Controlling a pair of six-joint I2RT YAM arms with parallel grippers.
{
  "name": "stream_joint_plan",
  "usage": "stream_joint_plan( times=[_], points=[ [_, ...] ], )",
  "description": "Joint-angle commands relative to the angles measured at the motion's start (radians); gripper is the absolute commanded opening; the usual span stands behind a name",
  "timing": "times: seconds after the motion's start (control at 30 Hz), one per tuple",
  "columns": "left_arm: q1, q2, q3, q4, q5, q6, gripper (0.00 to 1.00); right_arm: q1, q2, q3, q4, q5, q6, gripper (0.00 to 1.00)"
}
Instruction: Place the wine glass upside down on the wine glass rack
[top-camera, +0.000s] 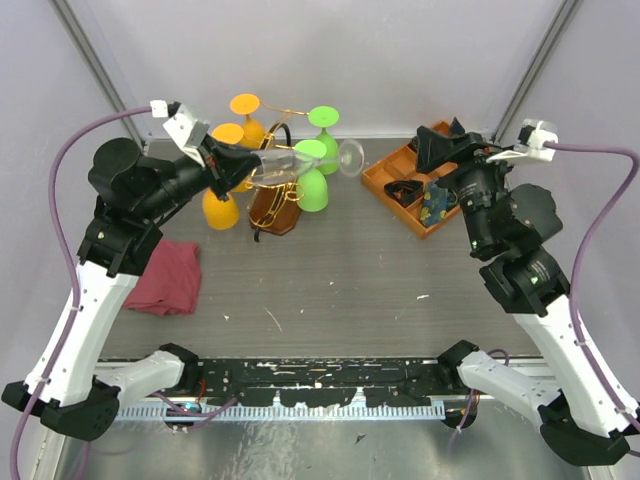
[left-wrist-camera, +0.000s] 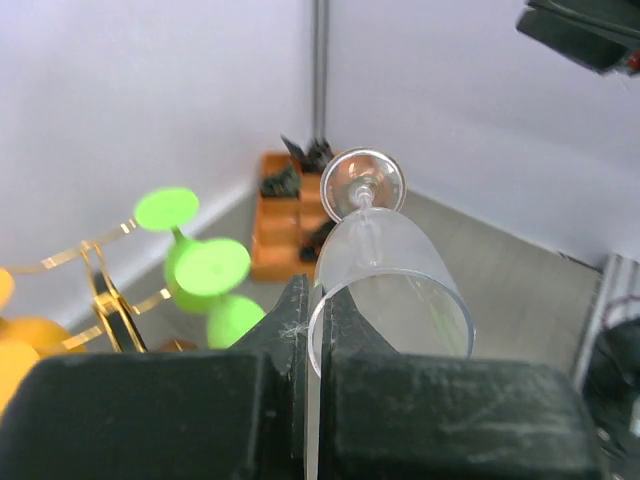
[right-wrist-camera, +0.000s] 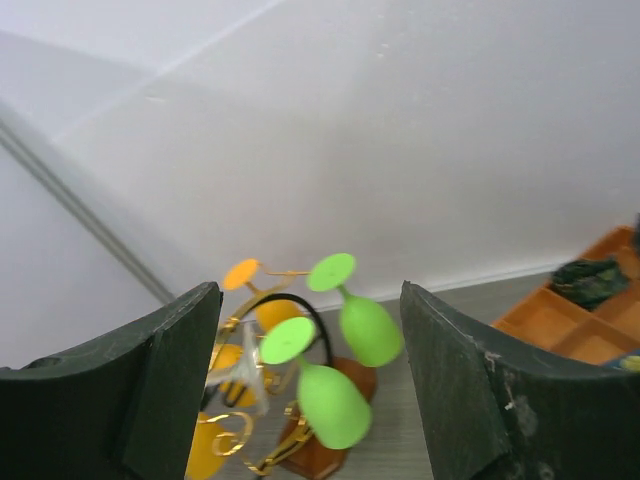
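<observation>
Left gripper (left-wrist-camera: 318, 312) pinches the wine glass (left-wrist-camera: 392, 268) rim.
Glass lies sideways over the wine glass rack (top-camera: 272, 212) by the far edge; right gripper (right-wrist-camera: 308, 330) spread wide.

Two green glasses (top-camera: 313, 190) are seen at the far left-centre of the grey table (top-camera: 350, 280), turned bowl-down with their round feet uppermost. Orange glasses (top-camera: 220, 210) are set just to their left, inverted in the same way. A maroon cloth (top-camera: 165, 278) is crumpled on the left side of the table, nearer than the glasses and apart from them. An orange compartment tray (top-camera: 388, 168) is placed at the far right, at an angle to the table's edges. Small dark objects (top-camera: 405, 190) are held in it, and a blue-and-yellow patterned item (top-camera: 436, 206) that cannot be identified. White flecks (top-camera: 423, 297) are scattered over the tabletop. A scuffed black strip (top-camera: 330, 385) is laid along the near edge.
</observation>
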Motion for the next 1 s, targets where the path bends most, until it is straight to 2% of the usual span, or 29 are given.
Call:
stream_joint_plan(
  times=[0.0, 0.2, 0.43, 0.73, 0.97],
  points=[
    [-0.002, 0.036, -0.035, 0.37, -0.073, 0.03, 0.0, -0.002, 0.017, 0.057, 0.029, -0.172, 0.182, 0.79],
    [-0.011, 0.083, -0.199, 0.763, -0.138, 0.039, 0.0, -0.003, 0.068, 0.027, 0.169, -0.365, 0.353, 0.83],
    [-0.091, 0.111, -0.468, 1.268, -0.329, 0.137, 0.0, -0.002, 0.085, -0.044, 0.362, -0.431, 0.545, 0.85],
    [-0.247, 0.162, -0.506, 1.41, -0.452, 0.282, 0.0, -0.002, 0.126, -0.117, 0.454, -0.416, 0.673, 0.84],
    [-0.28, 0.175, -0.532, 1.456, -0.471, 0.314, 0.0, -0.003, 0.173, -0.141, 0.508, -0.416, 0.69, 0.82]
  ],
)
